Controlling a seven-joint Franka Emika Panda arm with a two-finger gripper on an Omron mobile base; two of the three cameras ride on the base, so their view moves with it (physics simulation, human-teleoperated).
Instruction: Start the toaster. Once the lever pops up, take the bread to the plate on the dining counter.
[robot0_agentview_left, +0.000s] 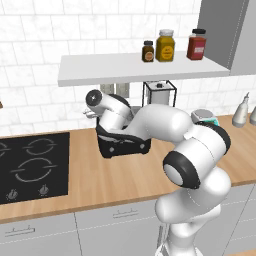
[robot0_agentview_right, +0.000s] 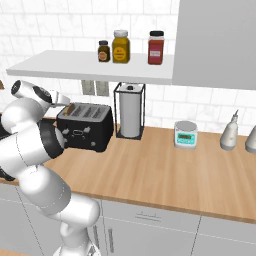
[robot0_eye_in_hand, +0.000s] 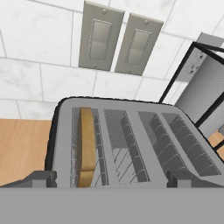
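White tiled wall backs a wood worktop (robot0_agentview_right: 165, 170); at its left end, in the left base view, sits a black hob (robot0_agentview_left: 31, 165). Next comes the toaster (robot0_agentview_right: 85, 126), black with silvery slots, then a paper towel holder (robot0_agentview_right: 130, 111), a small scale (robot0_agentview_right: 185, 134) and 2 pale bottles (robot0_agentview_right: 229, 132) at the right. A shelf (robot0_agentview_right: 85, 67) above carries 3 jars (robot0_agentview_right: 121, 46). The pincer (robot0_eye_in_hand: 109, 177) hangs just above the toaster's front edge, fingers (robot0_eye_in_hand: 41, 177) spread wide, holding nothing and touching nothing that I can see. The hand view looks down into 4 slots: the bread (robot0_eye_in_hand: 86, 146) stands in the leftmost one. It also shows 2 wall switches (robot0_eye_in_hand: 118, 41) behind. In the left base view the arm covers most of the toaster
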